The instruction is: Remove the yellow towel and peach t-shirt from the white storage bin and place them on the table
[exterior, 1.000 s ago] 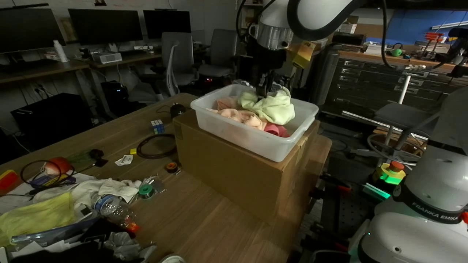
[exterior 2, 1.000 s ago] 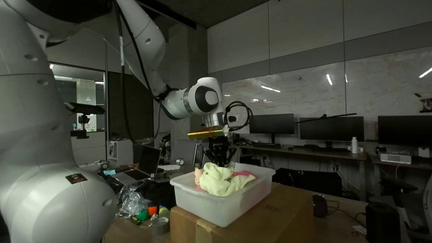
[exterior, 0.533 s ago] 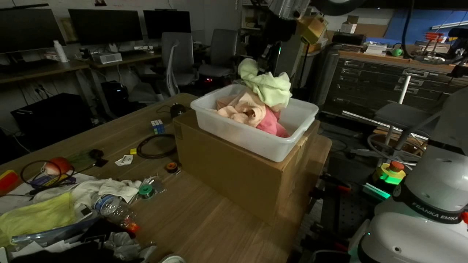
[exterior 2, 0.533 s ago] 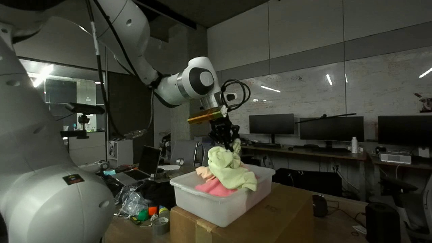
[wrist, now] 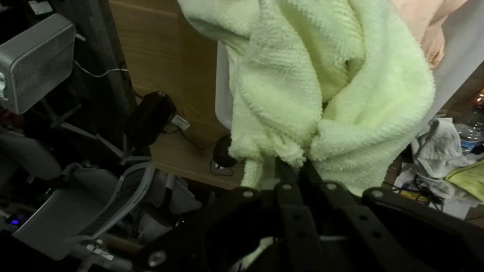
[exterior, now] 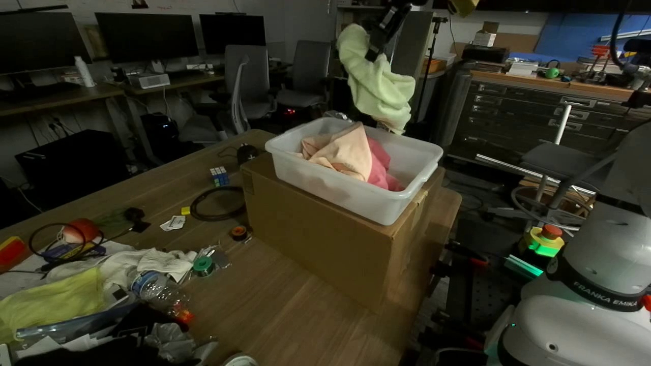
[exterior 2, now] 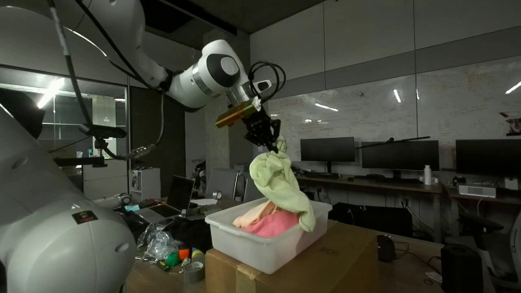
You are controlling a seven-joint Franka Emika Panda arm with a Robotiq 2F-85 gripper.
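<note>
The pale yellow-green towel hangs bunched from my gripper above the white storage bin, in both exterior views [exterior: 379,89] [exterior 2: 272,179]. It fills much of the wrist view [wrist: 283,83]. My gripper [exterior: 375,53] [exterior 2: 276,150] [wrist: 297,164] is shut on the towel's upper part. The towel's lower end overlaps the bin's rim in an exterior view; I cannot tell if it touches. The bin [exterior: 330,185] [exterior 2: 264,253] [wrist: 465,41] holds the peach t-shirt [exterior: 351,150] [exterior 2: 255,214] [wrist: 418,15] and a pink cloth [exterior: 379,165] [exterior 2: 270,224].
The bin stands on a cardboard box [exterior: 315,239] [exterior 2: 346,256] on the wooden table [exterior: 285,295]. A black cable loop [exterior: 216,203], a Rubik's cube [exterior: 219,176], a plastic bottle [exterior: 157,290] and another yellow cloth [exterior: 56,300] lie on the table.
My gripper has risen from the bin with the towel, tilting as it goes. The towel has come up off the other cloths. The peach t-shirt and pink cloth have shifted inside the bin.
</note>
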